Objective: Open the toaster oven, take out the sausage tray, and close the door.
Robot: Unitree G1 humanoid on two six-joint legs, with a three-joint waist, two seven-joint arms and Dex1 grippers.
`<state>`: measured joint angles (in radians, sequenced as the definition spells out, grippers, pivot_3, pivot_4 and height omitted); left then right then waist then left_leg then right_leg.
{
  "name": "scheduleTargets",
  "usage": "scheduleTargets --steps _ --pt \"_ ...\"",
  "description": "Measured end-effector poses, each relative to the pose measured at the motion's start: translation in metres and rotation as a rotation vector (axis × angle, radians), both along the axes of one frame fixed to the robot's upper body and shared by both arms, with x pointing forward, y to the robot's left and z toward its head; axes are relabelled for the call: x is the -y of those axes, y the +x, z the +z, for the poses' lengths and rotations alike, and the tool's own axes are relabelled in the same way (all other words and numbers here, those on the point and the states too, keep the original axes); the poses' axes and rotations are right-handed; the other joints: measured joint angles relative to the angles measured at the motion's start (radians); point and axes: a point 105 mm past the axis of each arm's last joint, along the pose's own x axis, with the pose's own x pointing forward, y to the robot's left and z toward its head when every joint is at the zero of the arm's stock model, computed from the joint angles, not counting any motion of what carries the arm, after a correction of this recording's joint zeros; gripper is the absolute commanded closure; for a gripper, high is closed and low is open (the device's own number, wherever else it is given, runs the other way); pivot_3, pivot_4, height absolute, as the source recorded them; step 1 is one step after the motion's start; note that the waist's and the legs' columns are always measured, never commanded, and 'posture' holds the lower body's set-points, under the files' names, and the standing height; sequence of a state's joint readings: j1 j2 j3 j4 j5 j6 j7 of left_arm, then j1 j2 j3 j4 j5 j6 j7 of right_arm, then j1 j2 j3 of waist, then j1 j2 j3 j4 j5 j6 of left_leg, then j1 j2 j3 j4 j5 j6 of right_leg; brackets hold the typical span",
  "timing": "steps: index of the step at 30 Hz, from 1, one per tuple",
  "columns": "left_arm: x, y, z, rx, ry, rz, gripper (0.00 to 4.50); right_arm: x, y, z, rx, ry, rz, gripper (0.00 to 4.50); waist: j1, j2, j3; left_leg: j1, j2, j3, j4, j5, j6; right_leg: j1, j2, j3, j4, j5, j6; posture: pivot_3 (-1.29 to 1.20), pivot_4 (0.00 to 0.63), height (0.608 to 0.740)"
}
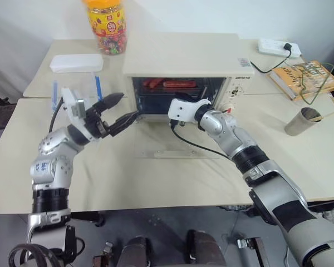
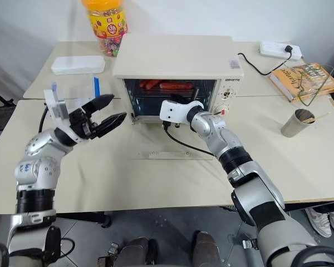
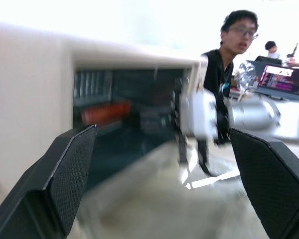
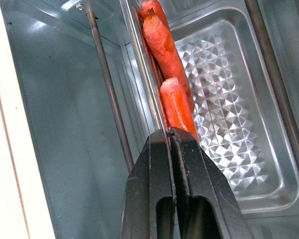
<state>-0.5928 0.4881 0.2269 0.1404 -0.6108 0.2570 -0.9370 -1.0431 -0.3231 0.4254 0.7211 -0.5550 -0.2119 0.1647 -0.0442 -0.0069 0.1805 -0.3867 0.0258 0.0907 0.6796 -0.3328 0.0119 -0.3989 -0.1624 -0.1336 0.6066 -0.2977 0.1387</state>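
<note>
The cream toaster oven [image 1: 181, 53] stands on the table with its door [image 1: 175, 146] dropped flat in front of it. Inside, the silver sausage tray [image 4: 224, 99] holds reddish sausages [image 4: 164, 45]. My right gripper [image 4: 169, 133] reaches into the oven's mouth and is shut on the tray's near rim, right beside a sausage end. My left gripper [image 1: 127, 105] hovers open at the oven's front left corner, above the table, with nothing between its fingers [image 3: 65, 174].
A candy jar [image 1: 107, 25] and a clear container with a white lid [image 1: 76, 63] sit at the back left. To the right are a power strip [image 1: 278, 48], a book [image 1: 303, 78] and a metal cup [image 1: 301, 121]. A person [image 3: 229, 59] stands beyond the table.
</note>
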Motion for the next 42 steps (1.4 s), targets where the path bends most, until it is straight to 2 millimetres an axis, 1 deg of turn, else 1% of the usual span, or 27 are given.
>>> scheduleTargets --steps 6,10,13,15,18,20,22,24,27,31,33,34,36,37,42 --pt "0.002 0.01 -0.003 -0.013 0.0 -0.013 0.0 0.0 -0.005 0.0 0.0 -0.025 0.019 4.47 -0.01 0.0 0.0 0.0 0.0 -0.001 -0.001 0.0 0.0 -0.001 0.0 -0.001 0.0 0.0 0.0 0.0 0.15 0.74" --pt "0.001 0.01 -0.003 -0.009 0.005 -0.014 0.0 0.0 -0.022 -0.011 -0.015 -0.013 0.048 4.47 -0.011 0.0 0.0 0.0 0.0 -0.001 -0.001 0.0 0.0 -0.001 0.0 -0.001 0.001 0.0 0.0 0.0 0.15 0.74" --pt "-0.001 0.009 -0.011 -0.029 0.006 -0.006 0.0 -0.001 -0.026 -0.013 -0.021 -0.006 0.05 4.47 -0.012 0.0 0.0 0.0 0.0 -0.001 0.001 0.0 0.0 -0.001 0.0 -0.001 0.002 0.0 0.0 0.0 0.15 0.74" --pt "-0.003 0.007 -0.017 -0.048 0.007 0.001 0.0 0.0 -0.025 -0.014 -0.027 0.008 0.035 4.47 -0.011 0.0 0.0 0.0 0.001 -0.001 0.002 0.0 0.0 -0.001 0.0 -0.001 0.002 0.0 0.0 0.0 0.15 0.74" --pt "-0.004 0.003 -0.021 -0.054 0.014 0.007 0.0 0.003 -0.023 -0.014 -0.034 0.024 0.013 3.83 -0.006 0.0 0.0 0.0 0.0 -0.001 0.003 0.0 0.0 0.0 0.0 0.001 0.003 0.0 0.0 0.0 0.15 0.74" --pt "-0.006 -0.003 -0.025 -0.06 0.021 0.013 0.0 0.006 -0.02 -0.016 -0.034 0.023 -0.005 3.2 -0.008 0.0 0.0 0.0 0.001 -0.001 0.003 0.0 0.0 0.0 0.0 0.001 0.003 0.0 0.0 0.0 0.15 0.74" --pt "-0.008 -0.007 -0.031 -0.079 0.024 0.021 0.0 0.011 -0.014 -0.017 -0.038 0.009 -0.03 3.2 -0.012 0.0 0.0 0.0 0.001 -0.001 0.003 0.0 0.0 0.0 0.0 0.0 0.003 0.0 0.0 0.0 0.15 0.74" --pt "-0.009 -0.007 -0.034 -0.092 0.021 0.029 0.0 0.012 -0.01 -0.014 -0.035 0.005 -0.044 3.2 -0.012 0.0 0.0 0.0 0.001 -0.001 0.003 0.0 0.0 0.0 0.0 0.0 0.003 0.0 0.0 0.0 0.15 0.74" --pt "-0.008 -0.008 -0.029 -0.077 0.02 0.034 0.0 0.009 -0.006 -0.009 -0.027 0.008 -0.044 3.2 -0.012 0.0 0.0 0.0 0.001 -0.001 0.003 0.0 0.0 0.0 0.0 0.0 0.003 0.0 0.0 0.0 0.15 0.74" --pt "-0.006 -0.008 -0.026 -0.069 0.015 0.03 0.0 0.007 -0.001 -0.014 -0.039 0.002 -0.053 3.2 -0.012 0.0 0.0 0.0 0.001 -0.001 0.003 0.0 0.0 0.0 0.0 0.0 0.003 0.0 0.0 0.0 0.15 0.74" --pt "-0.005 -0.007 -0.024 -0.063 0.013 0.028 0.0 0.008 0.0 -0.017 -0.043 -0.005 -0.058 3.58 -0.011 0.0 0.0 0.0 0.001 -0.001 0.003 0.0 0.0 0.0 0.0 0.0 0.003 0.0 0.0 0.0 0.15 0.74" --pt "-0.005 -0.007 -0.022 -0.057 0.012 0.026 0.0 0.007 0.001 -0.015 -0.032 -0.004 -0.057 3.8 -0.012 0.0 0.0 0.0 0.001 -0.001 0.003 0.0 0.0 0.0 0.0 0.0 0.003 0.0 0.0 0.0 0.15 0.74" --pt "-0.003 -0.005 -0.017 -0.043 0.007 0.02 0.0 0.006 0.001 -0.014 -0.016 -0.037 -0.054 4.39 -0.013 0.0 0.0 0.0 0.001 -0.001 0.003 0.0 0.0 0.0 0.0 0.0 0.003 0.0 0.0 0.0 0.15 0.74" --pt "-0.002 -0.002 -0.016 -0.04 0.003 0.017 0.0 0.006 0.0 -0.014 -0.007 -0.056 -0.05 4.44 -0.013 0.0 0.0 0.0 0.001 -0.001 0.003 0.0 0.0 0.0 0.0 0.0 0.004 0.0 0.0 0.0 0.15 0.74" --pt "0.002 0.004 -0.015 -0.041 0.0 -0.004 0.0 0.007 -0.002 -0.013 -0.001 -0.067 -0.042 4.45 -0.013 0.0 0.0 0.0 0.001 -0.001 0.002 0.0 0.0 0.0 0.0 0.0 0.003 0.0 0.0 0.0 0.15 0.74"
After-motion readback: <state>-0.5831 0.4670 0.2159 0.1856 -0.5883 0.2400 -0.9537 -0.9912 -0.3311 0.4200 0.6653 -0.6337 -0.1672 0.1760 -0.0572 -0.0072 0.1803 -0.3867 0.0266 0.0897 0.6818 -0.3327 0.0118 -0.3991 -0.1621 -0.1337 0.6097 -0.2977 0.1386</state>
